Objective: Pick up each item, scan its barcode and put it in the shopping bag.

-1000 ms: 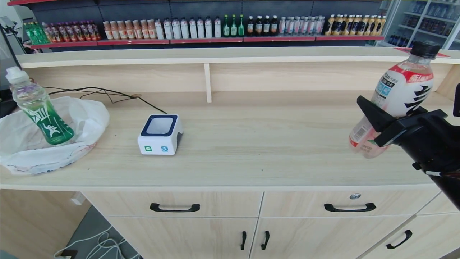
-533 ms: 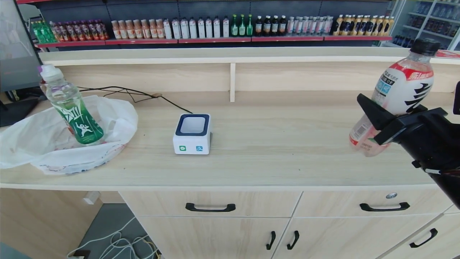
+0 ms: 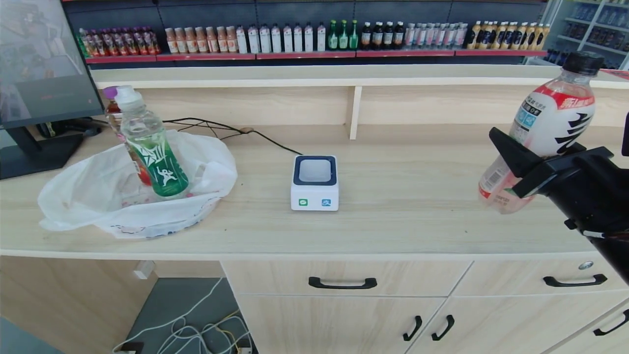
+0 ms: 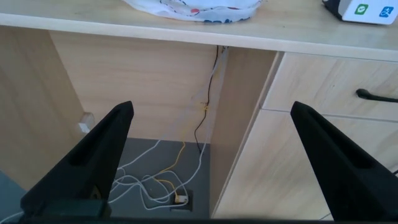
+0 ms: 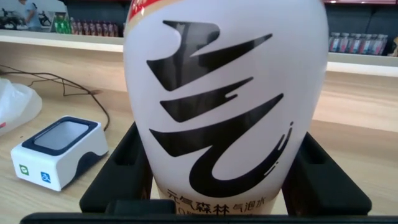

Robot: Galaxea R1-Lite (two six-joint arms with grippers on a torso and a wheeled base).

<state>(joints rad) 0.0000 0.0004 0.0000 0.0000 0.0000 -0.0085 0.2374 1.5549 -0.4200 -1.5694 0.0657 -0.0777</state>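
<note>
**Right arm.** The right end effector (image 3: 535, 164) was pinching the pale bottle (image 3: 548, 123) around its lower body. You held it tilted in the air, well to the right of the scanner (image 3: 314, 183) and clear of the table (image 3: 417, 226). A white patch low on the bottle was the barcode, its bars visible in the head view.

**Left arm.** The left end effector (image 4: 211, 107) was spread and empty. It sat in front of the table edge, on the bag side of the scanner.

**Bag.** The shopping bag (image 3: 98, 201) lay left of the scanner with a green bottle (image 3: 155, 152) standing in it. A second bottle (image 3: 114, 105) stood just behind the green one.

**Change.** Over the last second the whole head view swung. The scanner and bag slid across the frame together, while the held bottle kept its place in the frame. You should read that as camera motion, not as the things moving.

**Finding.** The robot appeared to be turning towards the scanner. The held bottle was not yet scanned and remained well apart from the scanner window.
</note>
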